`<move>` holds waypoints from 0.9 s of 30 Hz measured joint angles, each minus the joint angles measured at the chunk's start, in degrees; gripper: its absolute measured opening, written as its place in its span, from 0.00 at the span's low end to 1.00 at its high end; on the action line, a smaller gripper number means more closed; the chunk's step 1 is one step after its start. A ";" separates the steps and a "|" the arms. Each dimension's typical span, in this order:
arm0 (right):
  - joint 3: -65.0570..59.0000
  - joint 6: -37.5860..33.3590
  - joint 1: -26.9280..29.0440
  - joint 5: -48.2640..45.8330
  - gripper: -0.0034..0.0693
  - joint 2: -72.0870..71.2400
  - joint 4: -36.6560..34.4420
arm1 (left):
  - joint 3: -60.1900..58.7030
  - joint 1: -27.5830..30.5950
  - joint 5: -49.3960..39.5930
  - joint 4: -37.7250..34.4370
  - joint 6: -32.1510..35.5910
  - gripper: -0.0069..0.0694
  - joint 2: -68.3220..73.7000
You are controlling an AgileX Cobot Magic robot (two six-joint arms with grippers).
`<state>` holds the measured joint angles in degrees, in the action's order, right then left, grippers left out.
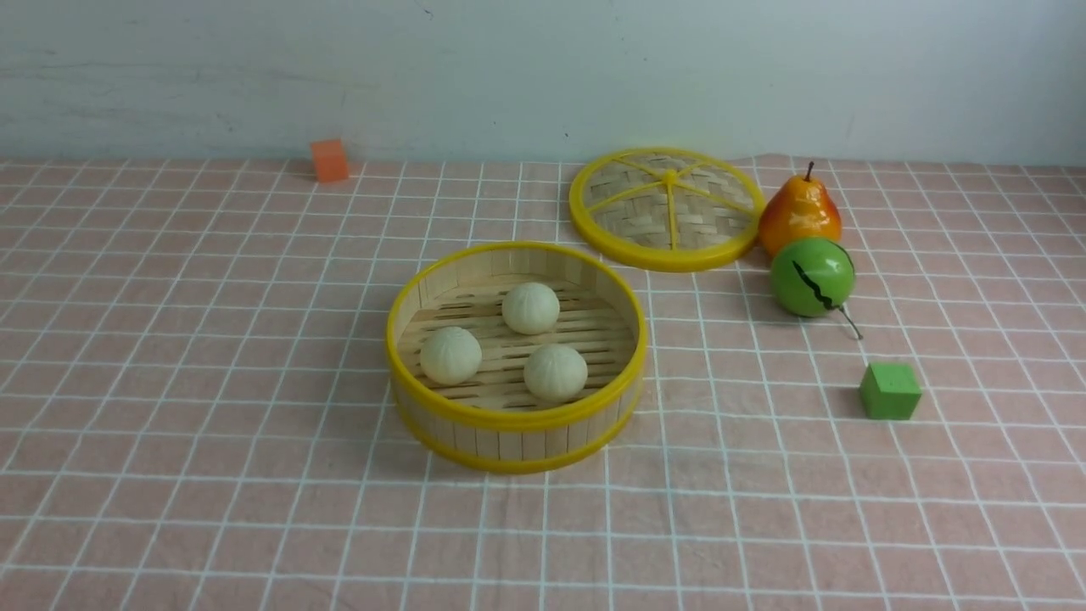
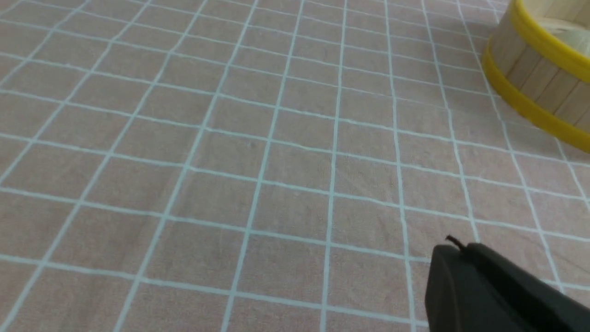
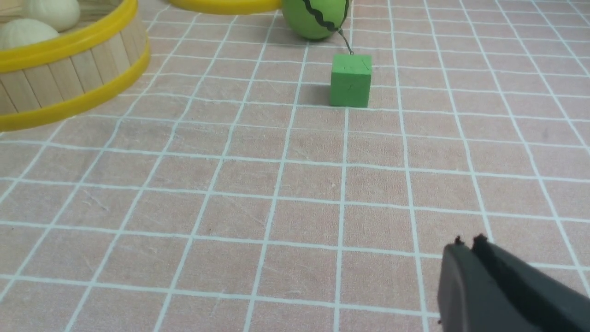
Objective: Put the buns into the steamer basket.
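Observation:
Three cream-white buns lie inside the steamer basket (image 1: 441, 424) at the middle of the table: one at the back (image 1: 530, 307), one at front left (image 1: 450, 355), one at front right (image 1: 555, 372). Neither arm shows in the front view. My left gripper (image 2: 454, 246) hangs shut and holds nothing over bare cloth, with the basket's wall (image 2: 530, 78) well off to one side. My right gripper (image 3: 468, 244) is just starting to open with nothing in it, above the cloth, short of the green cube (image 3: 351, 80). Two buns (image 3: 25, 32) peek over the basket rim (image 3: 69, 41) in the right wrist view.
The woven lid (image 1: 668, 208) lies flat behind the basket to the right. Beside it stand a pear (image 1: 799, 216) and a green ball with a black crack (image 1: 812, 277). A green cube (image 1: 889, 390) sits right of the basket, an orange cube (image 1: 329, 159) by the back wall.

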<state>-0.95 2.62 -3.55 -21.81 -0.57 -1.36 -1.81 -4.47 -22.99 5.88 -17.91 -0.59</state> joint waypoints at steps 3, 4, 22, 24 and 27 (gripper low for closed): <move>0.00 0.00 0.00 0.00 0.08 0.00 0.00 | 0.00 -0.56 0.00 0.00 0.04 0.07 0.00; 0.00 0.00 0.00 0.00 0.09 0.00 0.00 | 0.00 -0.56 -0.02 0.00 0.04 0.07 0.00; 0.00 0.00 0.00 0.00 0.10 0.00 0.00 | 0.00 -0.56 -0.07 0.00 0.04 0.07 0.00; 0.00 0.00 0.00 0.00 0.10 0.00 0.00 | 0.00 -0.56 -0.07 0.00 0.04 0.07 0.00; 0.00 0.00 0.00 0.00 0.11 0.00 0.00 | 0.00 -0.56 -0.07 0.00 0.04 0.07 0.00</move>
<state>-0.95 2.62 -3.55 -21.81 -0.57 -1.36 -1.81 -5.03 -23.06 5.88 -17.87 -0.59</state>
